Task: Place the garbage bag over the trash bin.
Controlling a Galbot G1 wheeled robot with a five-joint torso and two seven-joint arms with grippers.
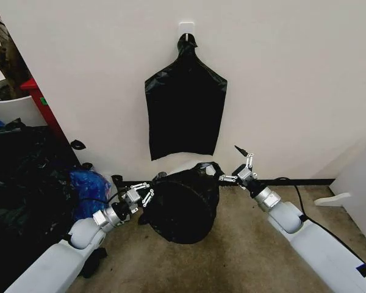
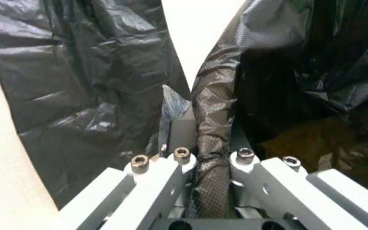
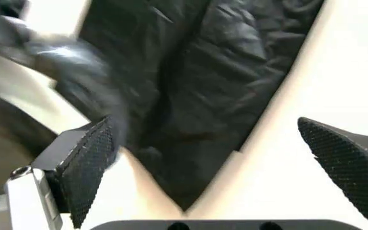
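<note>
Glossy crinkled plastic garbage bag (image 1: 183, 207), matt wall (image 1: 293, 73)

The garbage bag (image 1: 186, 207) drapes over the trash bin so fully that no rim or wall of it can be made out. In the left wrist view, black film (image 2: 212, 143) fills the gap in the left gripper (image 2: 211, 155), hiding its pads. A blurred black fold (image 3: 75, 62) crosses the right wrist view.

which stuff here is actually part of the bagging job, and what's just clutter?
Job: garbage bag draped over the trash bin; left gripper shut on its edge; right gripper, jaws open, at its other side.
Clutter: flat black bag hanging on wall; blue bag; white planter.
</note>
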